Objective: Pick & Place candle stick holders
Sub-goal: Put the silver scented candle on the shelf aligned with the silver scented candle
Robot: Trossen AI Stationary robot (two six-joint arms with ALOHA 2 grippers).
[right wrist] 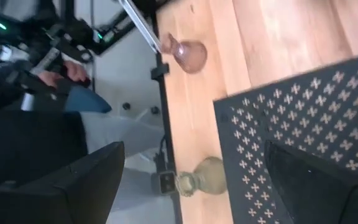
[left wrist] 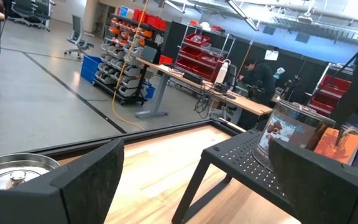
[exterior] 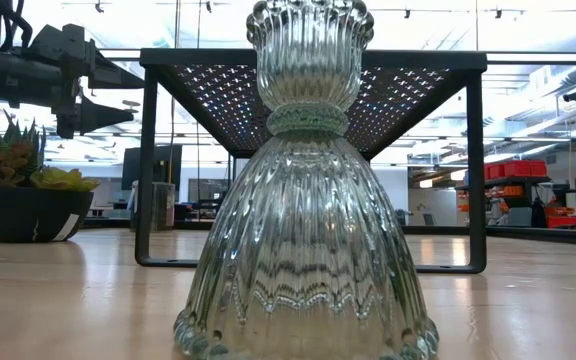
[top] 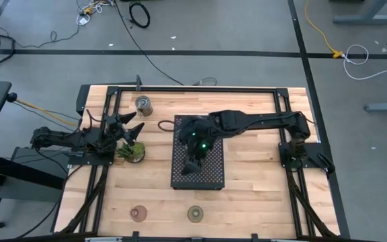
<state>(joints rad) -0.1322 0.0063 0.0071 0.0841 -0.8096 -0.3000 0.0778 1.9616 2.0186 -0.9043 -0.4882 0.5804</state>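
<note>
Two candle stick holders were visible from above: a pink glass holder (top: 137,214) and an olive-green glass holder (top: 195,214) near the table's front edge. In the low view the olive-green holder (exterior: 307,190) filled the foreground, a ribbed glass bell with a fluted top. I could make out no other holders; my right arm covered part of the black perforated tray (top: 210,168).

The surface was a light wooden table (top: 261,195) in an open workshop with red bin racks, benches and a seated person beyond.

My right gripper (top: 192,163) hung over the tray, fingers spread wide and empty, with both glass holders well apart from it toward the front edge. My left gripper (top: 132,128) waited at the left side, likewise open and empty, just behind a small potted plant (top: 132,152), with a metal-lidded jar near it.
</note>
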